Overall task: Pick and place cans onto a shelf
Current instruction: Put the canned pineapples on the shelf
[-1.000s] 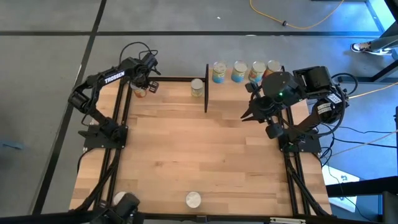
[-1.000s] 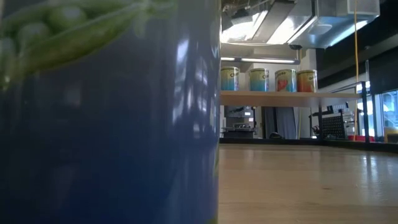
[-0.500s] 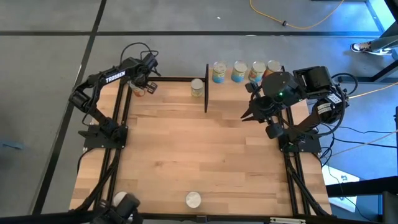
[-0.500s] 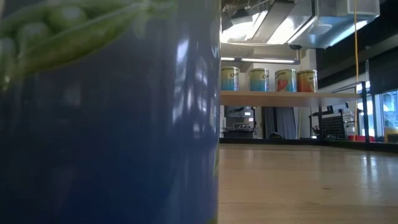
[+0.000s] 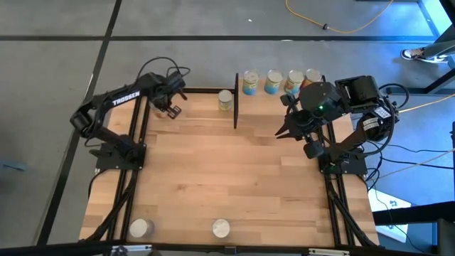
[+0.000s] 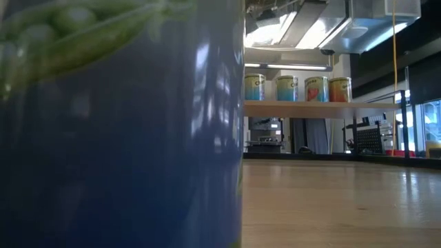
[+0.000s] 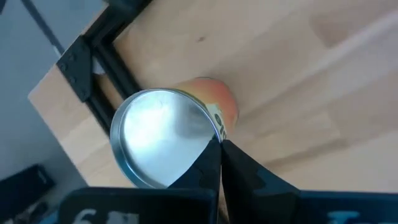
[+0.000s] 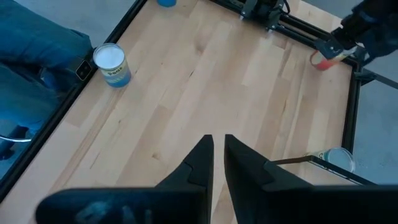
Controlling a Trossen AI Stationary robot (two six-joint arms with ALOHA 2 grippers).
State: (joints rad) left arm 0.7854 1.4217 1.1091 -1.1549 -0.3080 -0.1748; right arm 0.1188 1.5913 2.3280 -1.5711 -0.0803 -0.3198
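Note:
My left gripper (image 5: 172,107) is at the table's far left, shut on an orange-labelled can (image 7: 214,106) with a silvery top. My right gripper (image 5: 279,133) hangs high over the right side, fingers almost together (image 8: 217,146), holding nothing. The shelf (image 6: 324,108) carries several cans (image 5: 274,82) standing upright on it. One can (image 5: 225,100) stands on the table just left of the shelf's edge (image 5: 235,107). Two more cans (image 5: 221,228) (image 5: 141,228) stand at the near edge. A blue can (image 6: 117,138) fills the left half of the low view. My left gripper pinches the rim of the can's top (image 7: 214,134) between its two fingertips, coming steeply from above. The fingers are at one side of the top, with the label below them. The can hangs below them a little tilted; I cannot tell whether its bottom is off the table.
Black frame rails (image 5: 135,142) run along the table's left and right sides. The wide middle of the wooden tabletop (image 5: 234,178) is bare. A person's blue trouser leg (image 8: 37,50) shows beyond the table in the right wrist view.
My left gripper has gone up a little and a little toward the near edge, and has shut on the orange can. The right arm has kept still.

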